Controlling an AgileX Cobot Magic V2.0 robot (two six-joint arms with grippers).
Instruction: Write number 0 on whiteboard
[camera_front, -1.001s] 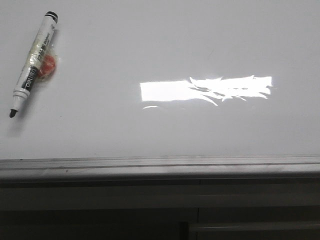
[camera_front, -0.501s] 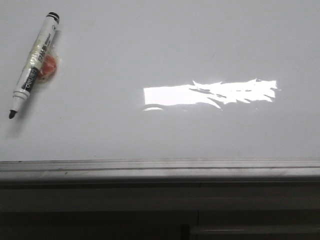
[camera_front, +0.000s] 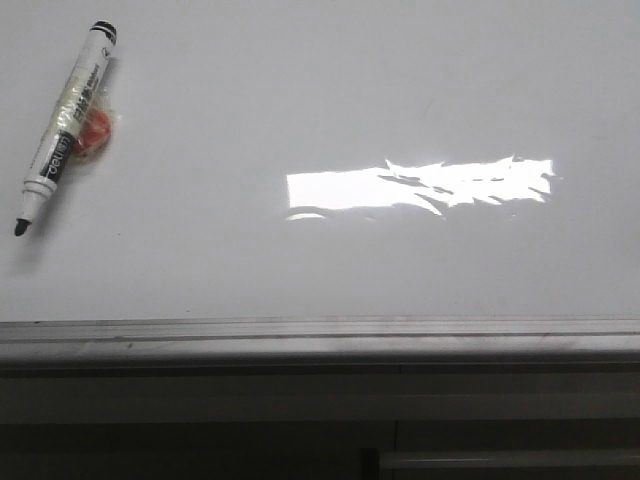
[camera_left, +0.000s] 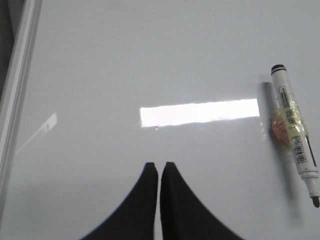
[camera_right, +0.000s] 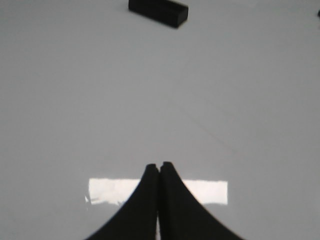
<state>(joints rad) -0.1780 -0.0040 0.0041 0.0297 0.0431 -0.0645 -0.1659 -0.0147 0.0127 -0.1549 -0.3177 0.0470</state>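
In the upper left of the front view, a marker pen is lying slanted on the whiteboard, uncapped, its black tip pointing toward the lower left and a small orange lump being seen taped against its barrel. No number 0 is being shown anywhere on the board; only a bright glare patch is lying near the middle. The left hand is being held pinched together with nothing in it, hovering well apart from the pen, which sits at the right edge of its view. The right hand is likewise being held closed and empty, with a dark block lying at the top of its view. The pen is judged light, stiff and smooth, likely to roll; the barrel's middle is being judged the best grip. No containers are being shown.
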